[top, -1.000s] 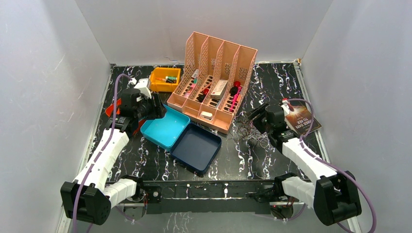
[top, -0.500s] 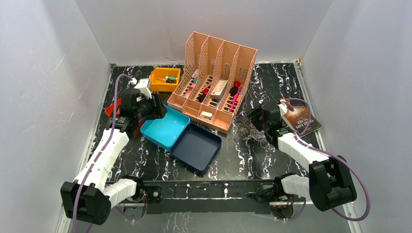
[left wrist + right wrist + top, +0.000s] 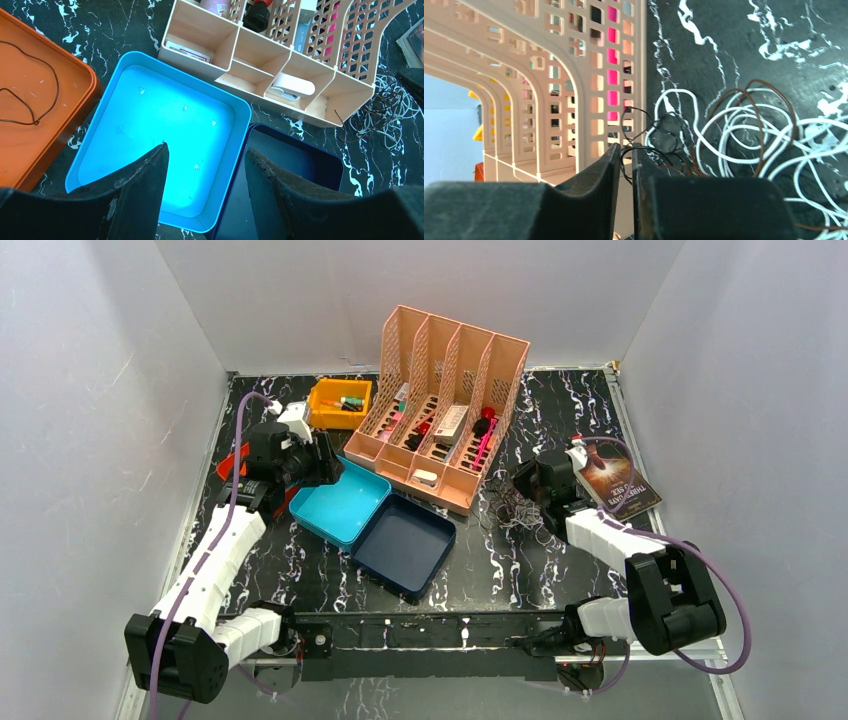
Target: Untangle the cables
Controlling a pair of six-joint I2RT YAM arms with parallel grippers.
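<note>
Black marbled table [image 3: 560,410], grey walls [image 3: 300,300], left gripper [image 3: 206,151] jaws apart, right gripper [image 3: 626,151] pinched on cables [image 3: 744,130]

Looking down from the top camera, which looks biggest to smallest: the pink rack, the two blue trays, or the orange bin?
1. pink rack
2. light blue tray and navy tray: too alike to rank
3. orange bin

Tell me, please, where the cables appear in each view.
Top external: cables right of centre, by the organizer's near right corner.
Left wrist: cables at the right edge, beside that same corner.
Right wrist: cables fill the right half, organizer on the left.
Shared landmark: the organizer.
</note>
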